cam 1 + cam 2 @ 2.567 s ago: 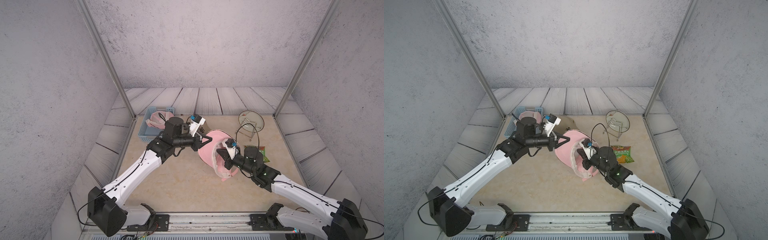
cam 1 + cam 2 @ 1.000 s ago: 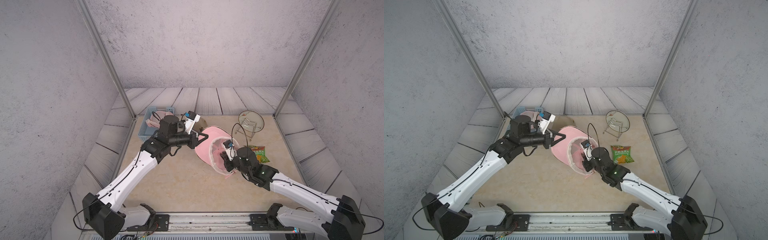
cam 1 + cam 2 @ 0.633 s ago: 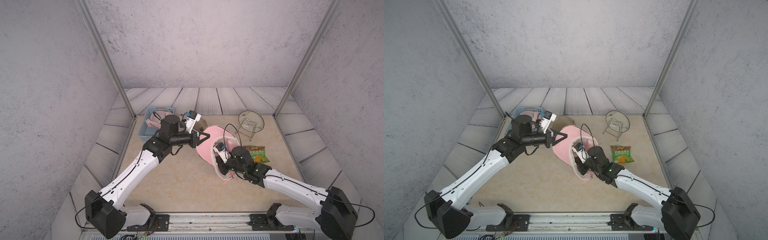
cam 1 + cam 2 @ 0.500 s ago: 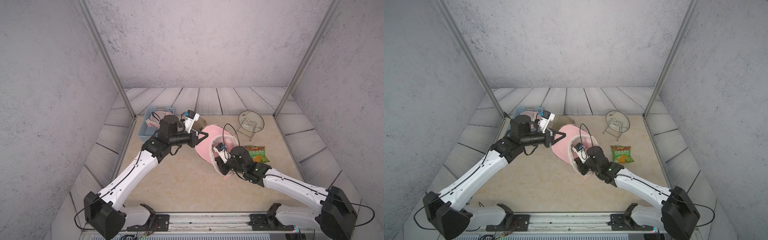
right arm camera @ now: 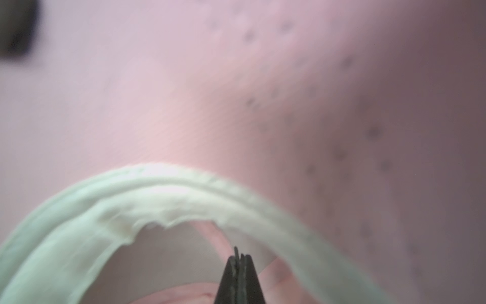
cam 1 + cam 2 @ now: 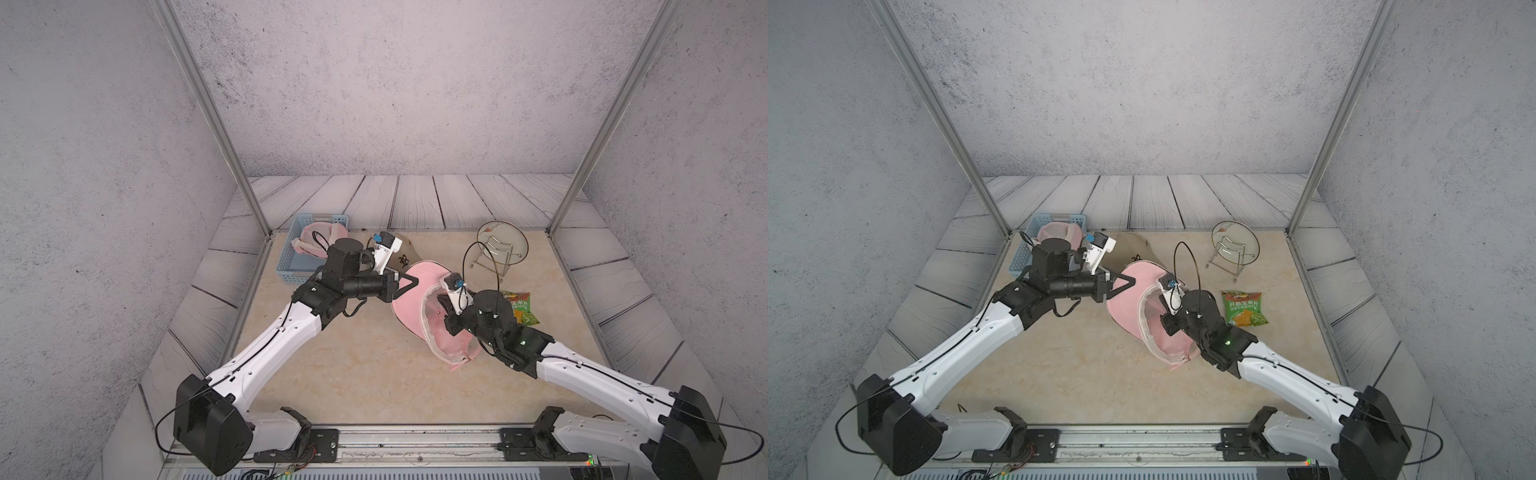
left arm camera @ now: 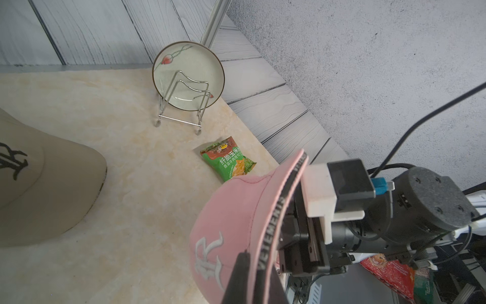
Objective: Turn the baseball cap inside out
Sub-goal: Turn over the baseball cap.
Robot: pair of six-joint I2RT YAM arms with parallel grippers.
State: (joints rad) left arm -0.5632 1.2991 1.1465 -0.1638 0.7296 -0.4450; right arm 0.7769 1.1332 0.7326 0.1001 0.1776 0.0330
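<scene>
Pink cloth baseball cap (image 6: 409, 299) hangs in the air above the middle of the tan table (image 6: 332, 374), open side turned toward 4 o'clock. At its 10 o'clock edge, the left gripper (image 6: 414, 282) pinches the rim tight. Inside the cap, the right gripper (image 5: 238, 259) has just snapped its tips together, deep in the bowl near the white inner band (image 5: 157, 194). I cannot tell if it caught any cloth. If it did, it can start pulling the inside out while the left one holds on.
</scene>
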